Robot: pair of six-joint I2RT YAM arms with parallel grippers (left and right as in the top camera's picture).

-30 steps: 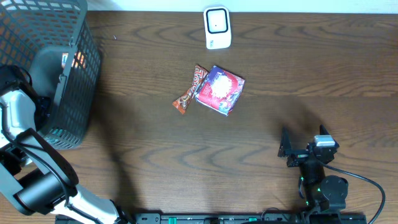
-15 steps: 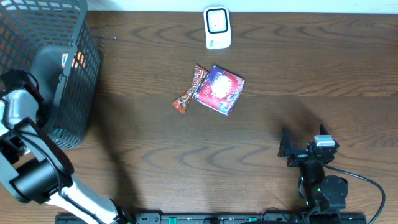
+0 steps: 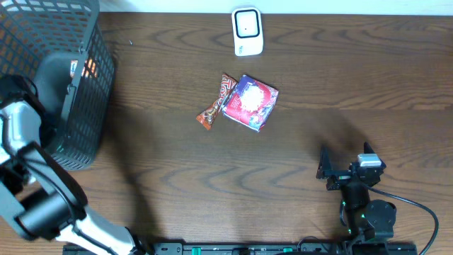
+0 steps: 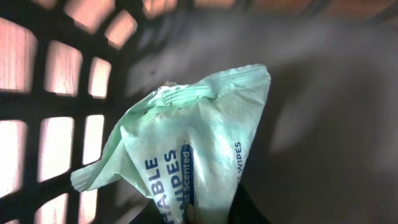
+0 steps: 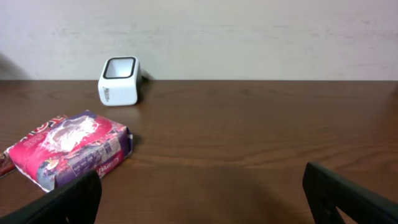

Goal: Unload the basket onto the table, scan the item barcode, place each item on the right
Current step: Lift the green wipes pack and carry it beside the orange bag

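Inside the black mesh basket (image 3: 95,78), my left gripper (image 4: 208,216) is shut on the lower end of a pale green wipes pack (image 4: 186,143) with blue lettering. In the overhead view only the left arm (image 3: 18,124) shows at the basket's side; the pack is hidden there. No barcode shows on the pack. The white scanner (image 3: 248,32) stands at the table's far edge and also shows as a scanner (image 5: 119,81) in the right wrist view. My right gripper (image 3: 343,166) rests near the front right, open and empty, its fingers (image 5: 62,202) wide apart.
A pink snack pack (image 3: 250,103) and a brown wrapped bar (image 3: 216,104) lie mid-table, in front of the scanner. The pink pack (image 5: 71,148) lies left of my right gripper. Basket mesh (image 4: 43,93) is close on the left of the wipes pack.
My left gripper has gone from open to shut on the wipes pack inside the basket, and the left arm shifted slightly. The right arm has not moved.
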